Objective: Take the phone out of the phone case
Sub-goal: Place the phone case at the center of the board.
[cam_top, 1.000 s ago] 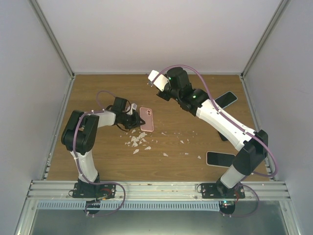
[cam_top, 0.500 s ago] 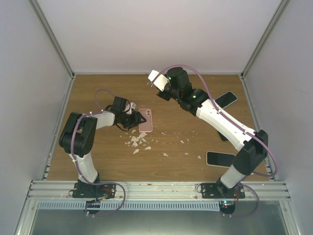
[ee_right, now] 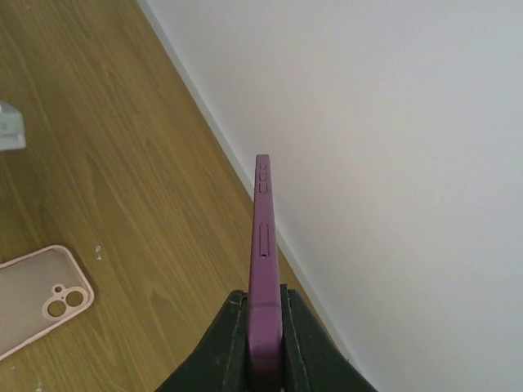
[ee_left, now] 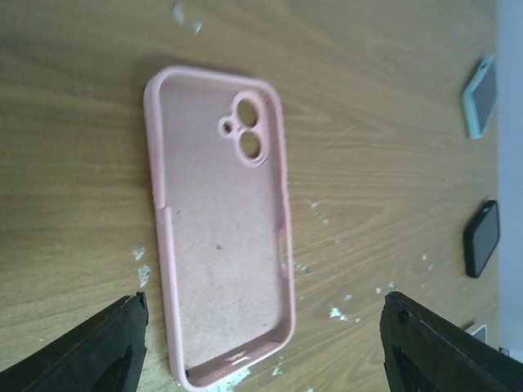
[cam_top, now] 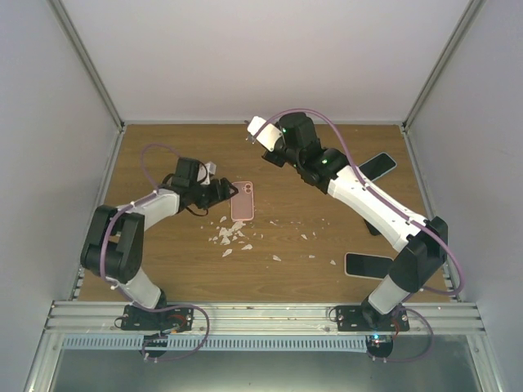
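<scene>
The pink phone case [cam_top: 243,201] lies flat and empty on the wooden table, inside up, camera holes at its far end [ee_left: 221,220]. My left gripper [cam_top: 219,193] hovers just left of it, open, its black fingers [ee_left: 114,347] standing wide on either side of the case's near end without touching it. My right gripper [cam_top: 270,140] is raised near the back wall, shut on the phone [ee_right: 263,237], which stands on edge showing its purple side with buttons. The case also shows low left in the right wrist view [ee_right: 37,298].
White scraps [cam_top: 231,235] are scattered just in front of the case. Other cased phones lie to the right: one at the back right [cam_top: 377,166], one near the right arm's base [cam_top: 368,264]. Grey walls enclose the table on three sides.
My left gripper has opened, let go of the pink case and drawn back to the left. The case has slid slightly left and lies flat. The right arm has held still with the phone.
</scene>
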